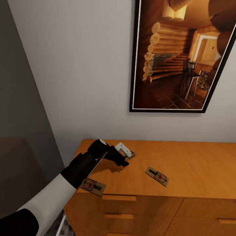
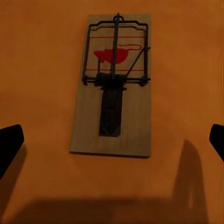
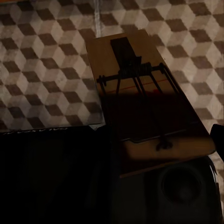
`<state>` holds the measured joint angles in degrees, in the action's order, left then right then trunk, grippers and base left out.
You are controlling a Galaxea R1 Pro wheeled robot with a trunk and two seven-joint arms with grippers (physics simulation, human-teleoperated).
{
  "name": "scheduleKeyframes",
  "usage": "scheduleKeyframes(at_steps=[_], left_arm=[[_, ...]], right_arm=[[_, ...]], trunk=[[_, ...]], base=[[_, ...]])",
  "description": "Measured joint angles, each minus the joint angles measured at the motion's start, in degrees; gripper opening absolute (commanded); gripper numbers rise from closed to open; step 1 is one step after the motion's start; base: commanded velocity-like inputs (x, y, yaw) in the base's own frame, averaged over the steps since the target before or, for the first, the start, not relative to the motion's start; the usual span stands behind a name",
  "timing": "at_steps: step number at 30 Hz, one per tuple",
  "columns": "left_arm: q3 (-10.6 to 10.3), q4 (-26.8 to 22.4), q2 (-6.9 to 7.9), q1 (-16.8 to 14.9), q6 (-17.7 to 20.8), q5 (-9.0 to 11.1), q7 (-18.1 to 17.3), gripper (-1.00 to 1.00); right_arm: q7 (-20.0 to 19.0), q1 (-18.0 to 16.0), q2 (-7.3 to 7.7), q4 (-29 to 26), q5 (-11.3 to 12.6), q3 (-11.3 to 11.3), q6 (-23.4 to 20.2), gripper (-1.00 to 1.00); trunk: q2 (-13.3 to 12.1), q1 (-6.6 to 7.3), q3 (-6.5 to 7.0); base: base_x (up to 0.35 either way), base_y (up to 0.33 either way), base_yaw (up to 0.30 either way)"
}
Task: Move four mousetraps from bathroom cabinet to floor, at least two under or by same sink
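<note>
I see my left gripper (image 1: 126,156) spread wide above a mousetrap (image 2: 113,84) at the far left of the cabinet (image 1: 196,167) top. One trap (image 1: 93,186) lies near the left front edge, another (image 1: 157,176) to its right. My right gripper holds a fourth trap (image 3: 144,93) over the bathroom floor (image 3: 42,65).

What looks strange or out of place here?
Mousetraps lie scattered at odd angles on the cabinet top: one near the front edge, one mid-top, one under the left gripper. The right wrist view shows another mousetrap close up, above the cube-patterned floor.
</note>
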<state>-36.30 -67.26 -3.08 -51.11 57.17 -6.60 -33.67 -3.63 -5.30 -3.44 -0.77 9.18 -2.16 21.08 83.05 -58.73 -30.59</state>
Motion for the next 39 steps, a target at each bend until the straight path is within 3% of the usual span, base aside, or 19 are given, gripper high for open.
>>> scheduleKeyframes(at_steps=[39], left_arm=[[-0.1,0.3,-0.05,0.0,0.0,0.1,0.0,1.0]], right_arm=[[-0.1,0.1,-0.45,0.0,0.0,0.0,-0.5,-1.0]], trunk=[[0.0,0.0,0.0]], base=[[0.022,0.0,0.0]])
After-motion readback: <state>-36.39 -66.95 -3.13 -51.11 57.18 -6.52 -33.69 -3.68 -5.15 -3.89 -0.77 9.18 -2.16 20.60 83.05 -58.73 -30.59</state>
